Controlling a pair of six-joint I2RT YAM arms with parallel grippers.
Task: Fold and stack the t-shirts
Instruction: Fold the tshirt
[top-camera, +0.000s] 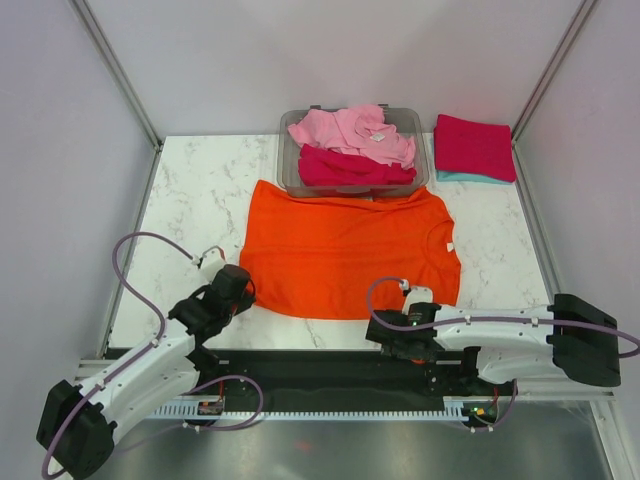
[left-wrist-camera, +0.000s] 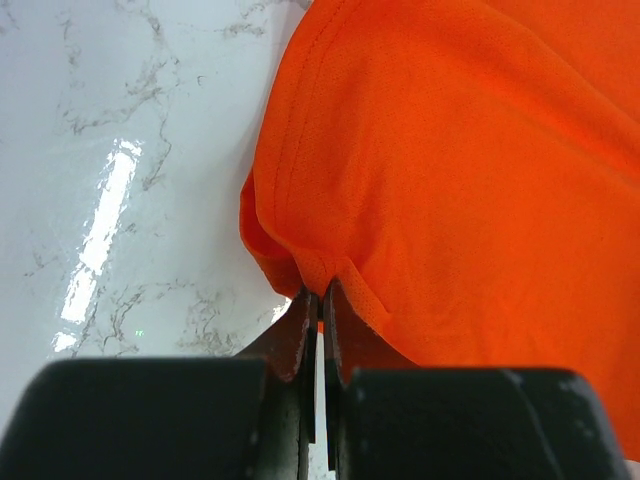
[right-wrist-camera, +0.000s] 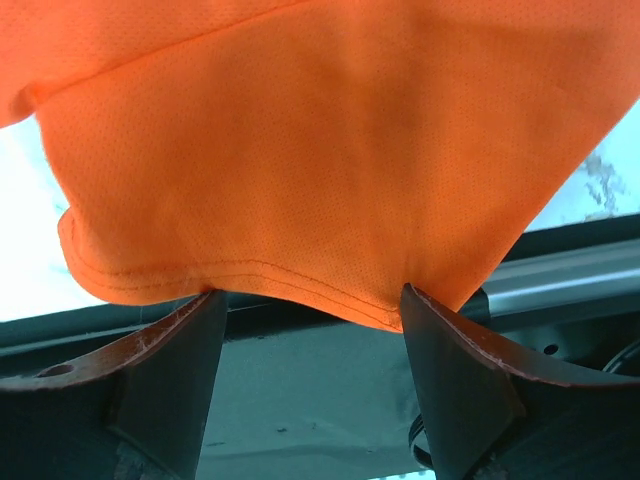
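Note:
A bright orange t-shirt (top-camera: 345, 245) lies spread flat on the marble table. My left gripper (top-camera: 240, 285) is shut on its near left corner; the left wrist view shows the orange cloth (left-wrist-camera: 450, 150) pinched between the closed jaws (left-wrist-camera: 320, 300). My right gripper (top-camera: 383, 335) is open at the shirt's near hem. In the right wrist view the hem (right-wrist-camera: 320, 130) hangs across the gap between the spread fingers (right-wrist-camera: 170, 350). A light pink shirt (top-camera: 350, 130) and a crimson shirt (top-camera: 350, 168) lie crumpled in the bin. A folded crimson shirt (top-camera: 475, 145) rests on a folded teal one (top-camera: 470, 178) at the back right.
The grey see-through bin (top-camera: 290, 160) stands at the back centre, touching the orange shirt's far edge. Metal frame posts and walls close in the table. A black channel (top-camera: 300, 370) runs along the near edge between the arm bases.

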